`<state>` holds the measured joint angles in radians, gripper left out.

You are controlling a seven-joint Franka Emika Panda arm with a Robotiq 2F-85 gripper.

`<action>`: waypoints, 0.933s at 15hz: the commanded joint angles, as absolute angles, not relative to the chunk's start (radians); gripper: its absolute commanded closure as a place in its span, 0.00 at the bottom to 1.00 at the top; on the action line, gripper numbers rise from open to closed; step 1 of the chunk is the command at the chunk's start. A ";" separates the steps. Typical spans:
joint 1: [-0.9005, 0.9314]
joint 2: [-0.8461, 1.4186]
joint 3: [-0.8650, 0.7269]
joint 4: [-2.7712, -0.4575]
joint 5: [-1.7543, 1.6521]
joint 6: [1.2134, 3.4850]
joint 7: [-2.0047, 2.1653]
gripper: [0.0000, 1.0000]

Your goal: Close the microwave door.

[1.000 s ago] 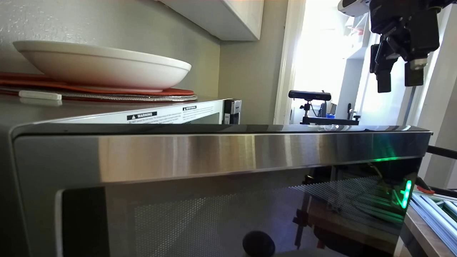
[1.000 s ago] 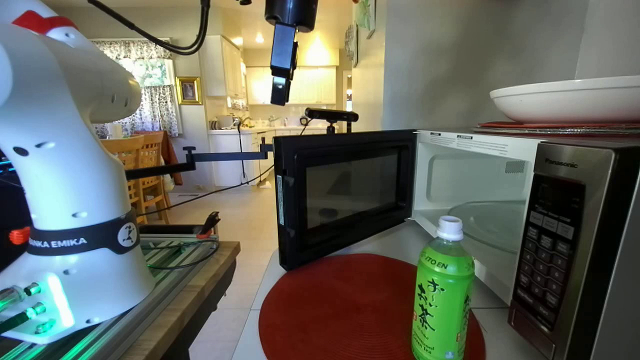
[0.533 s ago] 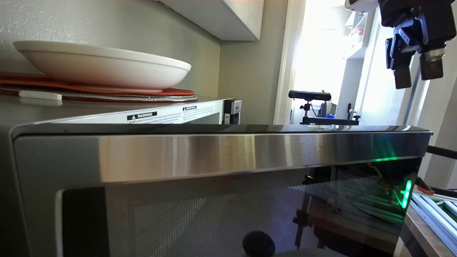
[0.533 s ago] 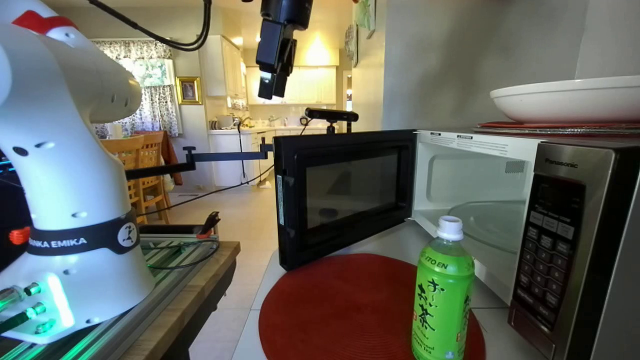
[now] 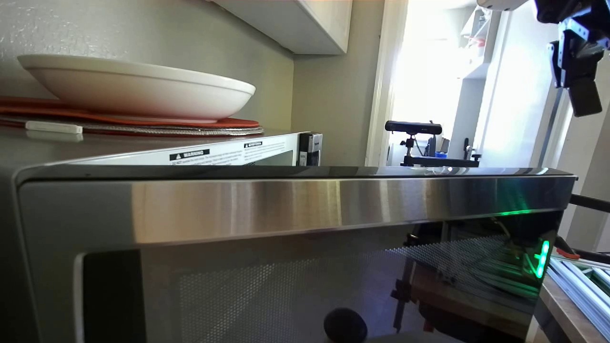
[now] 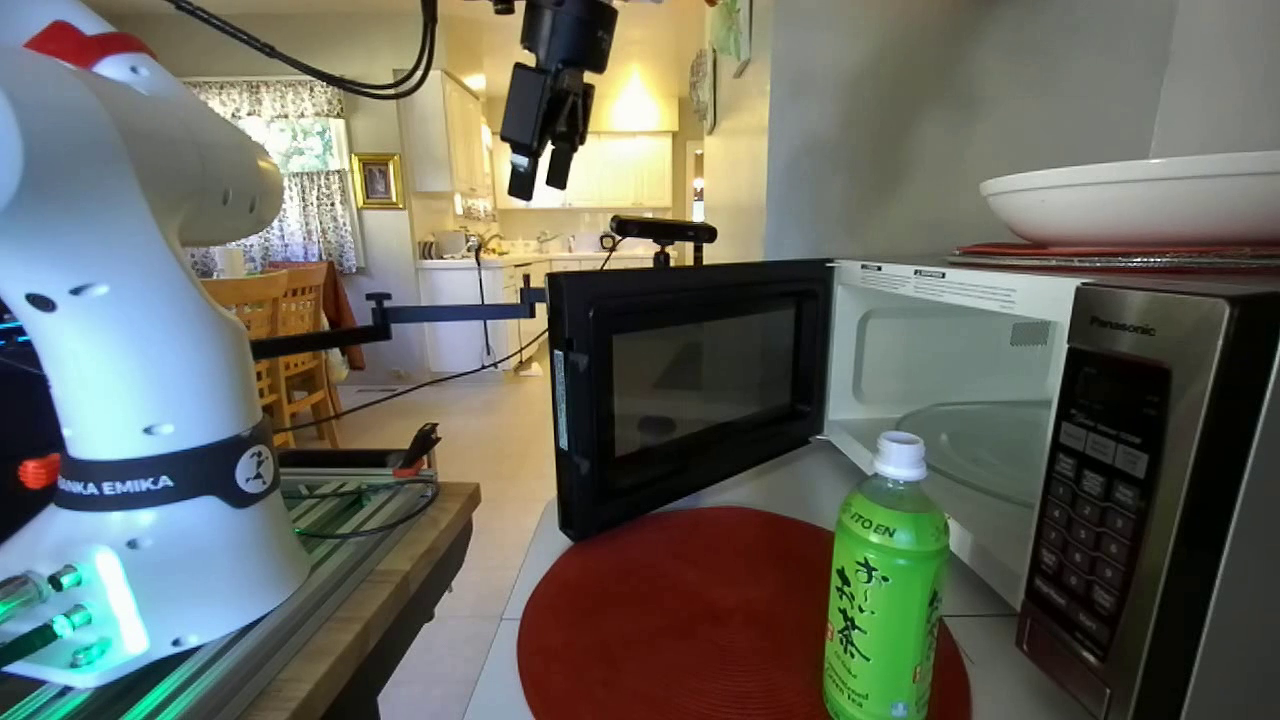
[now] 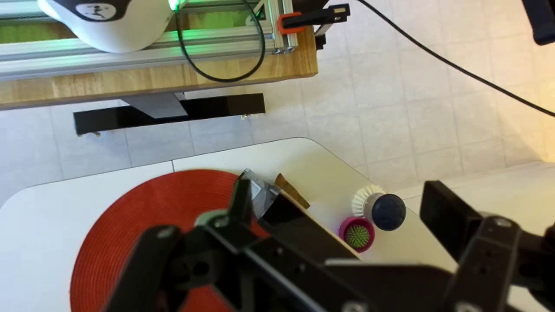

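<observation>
In an exterior view the microwave door [image 6: 695, 388] is black inside; from it, at two o'clock, a white bowl [image 6: 1140, 202]; at six, a red placemat [image 6: 680, 612] with concentric rings.

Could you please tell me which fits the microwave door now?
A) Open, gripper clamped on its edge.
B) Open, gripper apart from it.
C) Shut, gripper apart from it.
B: the microwave door stands open, the turntable showing inside, and the gripper hangs clear of the door in both exterior views.
</observation>
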<state>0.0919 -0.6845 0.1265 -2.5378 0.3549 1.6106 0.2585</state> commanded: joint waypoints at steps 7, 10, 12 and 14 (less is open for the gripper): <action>0.084 -0.717 0.211 -2.563 0.418 1.610 0.399 0.00; 0.088 -0.738 0.231 -2.589 0.425 1.653 0.418 0.00; 0.091 -0.751 0.242 -2.614 0.434 1.683 0.432 0.00; 0.096 -0.761 0.251 -2.642 0.455 1.709 0.444 0.00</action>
<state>0.0919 -0.7164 0.2417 -2.5875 0.4091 1.6594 0.4157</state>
